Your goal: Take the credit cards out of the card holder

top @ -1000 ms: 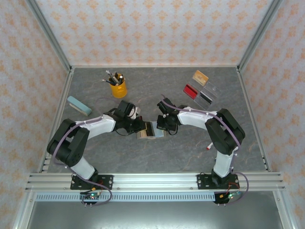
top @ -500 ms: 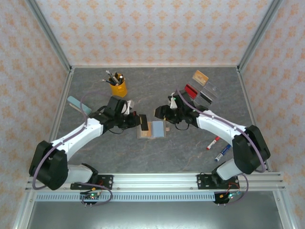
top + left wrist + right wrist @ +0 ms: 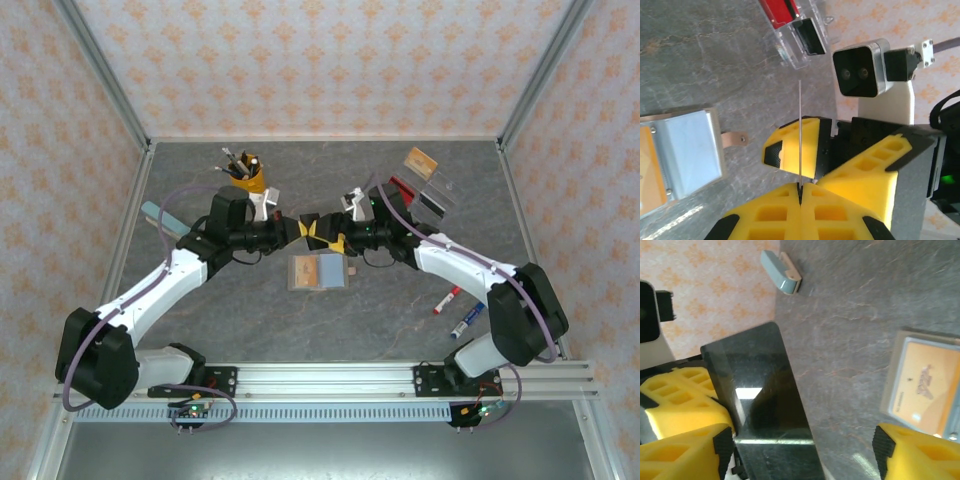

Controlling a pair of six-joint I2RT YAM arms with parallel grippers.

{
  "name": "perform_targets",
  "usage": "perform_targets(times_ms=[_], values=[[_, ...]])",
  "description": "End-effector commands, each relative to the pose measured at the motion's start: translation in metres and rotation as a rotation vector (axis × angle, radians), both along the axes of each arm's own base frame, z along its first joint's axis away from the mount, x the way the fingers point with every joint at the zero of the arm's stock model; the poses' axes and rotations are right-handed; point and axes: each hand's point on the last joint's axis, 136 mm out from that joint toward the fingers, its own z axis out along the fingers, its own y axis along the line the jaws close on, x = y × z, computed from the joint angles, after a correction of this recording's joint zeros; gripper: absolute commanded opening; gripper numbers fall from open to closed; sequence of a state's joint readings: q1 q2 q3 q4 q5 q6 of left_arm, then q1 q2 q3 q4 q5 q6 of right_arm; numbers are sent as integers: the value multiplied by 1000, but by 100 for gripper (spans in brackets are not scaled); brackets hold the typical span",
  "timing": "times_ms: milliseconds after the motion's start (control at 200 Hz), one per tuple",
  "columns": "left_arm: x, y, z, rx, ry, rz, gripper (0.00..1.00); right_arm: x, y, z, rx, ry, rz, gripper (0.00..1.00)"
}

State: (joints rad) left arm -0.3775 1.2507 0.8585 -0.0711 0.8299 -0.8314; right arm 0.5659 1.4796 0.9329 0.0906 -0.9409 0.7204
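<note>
**Holding a black card up between the two grippers**

Pinched tight in the left gripper (image 3: 800,187), the black card (image 3: 760,390) is held off the table, one end caught between the shut yellow fingers. The right gripper (image 3: 802,440) faces it with jaws spread wide. One finger is close beside the card's glossy face and the other is well off, so it grips nothing. Below them the card holder (image 3: 318,272) lies open and flat on the table, with a tan-orange card (image 3: 922,382) in its slot. A red card (image 3: 780,12) sits in the clear tray (image 3: 785,50) farther back. The black card looks light, stiff and thin (and slick, judging by the sheen). It should be taken across its two flat faces at the free end, clear of the left fingers, with a square pinch. A skewed pinch would likely let it pivot or slide out.
</note>
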Motion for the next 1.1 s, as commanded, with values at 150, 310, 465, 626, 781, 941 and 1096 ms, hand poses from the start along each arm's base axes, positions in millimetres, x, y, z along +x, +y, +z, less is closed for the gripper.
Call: perform_targets(times_ms=[150, 310, 465, 626, 781, 941, 1096], values=[[-4, -2, 0, -54, 11, -10, 0, 1, -6, 38, 96, -76, 2, 48], [-7, 0, -4, -46, 27, -9, 0, 2, -8, 42, 94, -98, 4, 28], [-10, 10, -12, 41, 50, 18, 20, 9, -20, 35, -35, -181, -33, 0], [-14, 57, -33, 373, 99, 123, 63, 32, -60, 21, -359, -335, -151, 0], [-11, 107, -38, 635, 125, 193, 83, 64, -101, 29, -662, -487, -229, 0], [-3, 137, -27, 787, 69, 235, 100, 101, -138, 42, -855, -663, -250, 0], [-3, 151, -23, 845, 52, 277, 100, 126, -175, 38, -954, -699, -172, 0]])
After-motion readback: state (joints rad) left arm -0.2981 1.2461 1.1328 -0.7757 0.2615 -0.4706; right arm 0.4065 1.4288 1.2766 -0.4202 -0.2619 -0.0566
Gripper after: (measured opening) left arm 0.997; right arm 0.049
